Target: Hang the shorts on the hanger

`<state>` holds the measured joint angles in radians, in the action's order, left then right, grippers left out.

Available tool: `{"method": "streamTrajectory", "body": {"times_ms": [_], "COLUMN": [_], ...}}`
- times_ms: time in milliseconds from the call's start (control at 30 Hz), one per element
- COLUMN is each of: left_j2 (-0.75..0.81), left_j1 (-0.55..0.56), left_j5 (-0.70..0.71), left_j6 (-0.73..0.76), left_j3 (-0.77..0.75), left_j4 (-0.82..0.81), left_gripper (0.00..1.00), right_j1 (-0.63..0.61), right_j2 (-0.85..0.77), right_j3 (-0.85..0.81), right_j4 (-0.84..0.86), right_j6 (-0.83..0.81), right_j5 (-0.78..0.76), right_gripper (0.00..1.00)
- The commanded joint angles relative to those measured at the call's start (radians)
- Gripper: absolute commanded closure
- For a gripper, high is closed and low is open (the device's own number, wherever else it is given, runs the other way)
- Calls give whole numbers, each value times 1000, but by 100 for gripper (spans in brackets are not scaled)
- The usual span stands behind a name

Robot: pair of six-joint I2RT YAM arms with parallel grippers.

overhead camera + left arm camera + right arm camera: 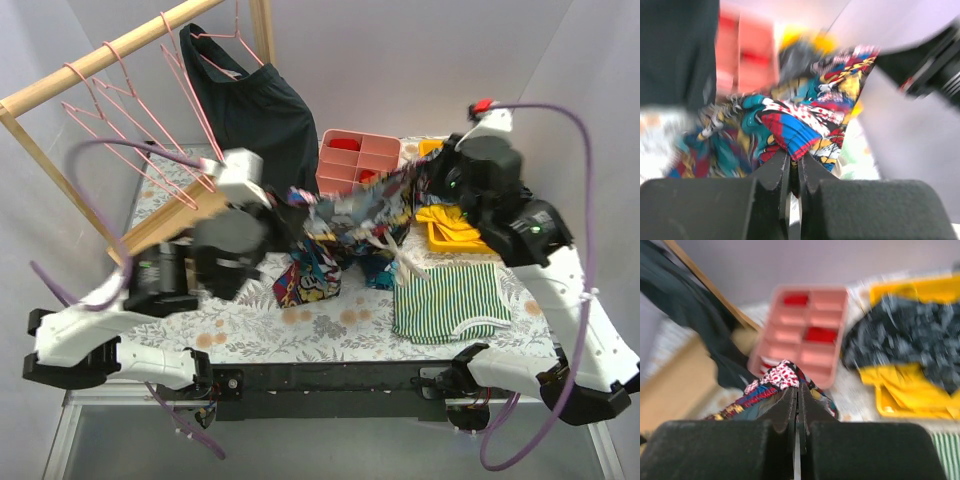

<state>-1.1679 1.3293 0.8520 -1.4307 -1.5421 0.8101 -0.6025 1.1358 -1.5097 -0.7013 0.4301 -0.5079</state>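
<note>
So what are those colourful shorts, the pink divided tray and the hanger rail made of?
The shorts look like thin printed cloth, matte: they sag and bunch in soft folds. The pink tray seems moulded plastic: smooth, with rigid dividers. The rail looks like bare wood, pale tan and dull.

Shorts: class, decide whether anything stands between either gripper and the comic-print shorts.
Nothing visible does. The left gripper and the right gripper are both shut on the shorts, which stretch between them.
</note>
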Motion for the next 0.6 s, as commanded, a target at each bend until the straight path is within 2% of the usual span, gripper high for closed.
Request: {"method": "streamTrajectory", "body": {"times_ms": [0, 133, 233, 300, 367, 400, 433, 467, 500, 533, 567], "left_j2": [-53, -125, -147, -153, -135, -93, -58, -24, 9, 67, 80], "left_j1": [2, 2, -1, -15, -111, -170, -268, -298, -320, -353, -366], "left_j5": [71, 41, 44, 23, -78, -249, -322, -381, -484, -526, -568], "left_j6": [343, 409, 431, 397, 353, 302, 271, 251, 231, 183, 156], "left_j3": [-396, -599, -613, -572, -410, -333, -222, -6, 119, 217, 388], "left_j4": [187, 241, 262, 281, 272, 249, 171, 112, 50, -63, -107], "left_gripper": [100, 100, 100, 100, 100, 100, 100, 100, 100, 100, 100], "right_j1": [4, 4, 4, 4, 4, 4, 6, 9, 13, 20, 39], "right_j2": [16, 88, 157, 163, 133, 118, 84, 68, 56, 38, 35], "right_j3": [-279, -450, -572, -543, -451, -337, -261, -197, -64, 1, 59], "right_j4": [0, -30, -105, -131, -129, -124, -113, -107, -103, -83, -69], "right_j6": [-51, -82, -96, -88, -67, -60, -53, -44, -36, -31, -19], "right_j5": [40, 52, 51, 45, 31, 22, -9, -24, -32, -31, -14], "right_gripper": [99, 99, 99, 99, 99, 99, 99, 99, 99, 99, 99]}}
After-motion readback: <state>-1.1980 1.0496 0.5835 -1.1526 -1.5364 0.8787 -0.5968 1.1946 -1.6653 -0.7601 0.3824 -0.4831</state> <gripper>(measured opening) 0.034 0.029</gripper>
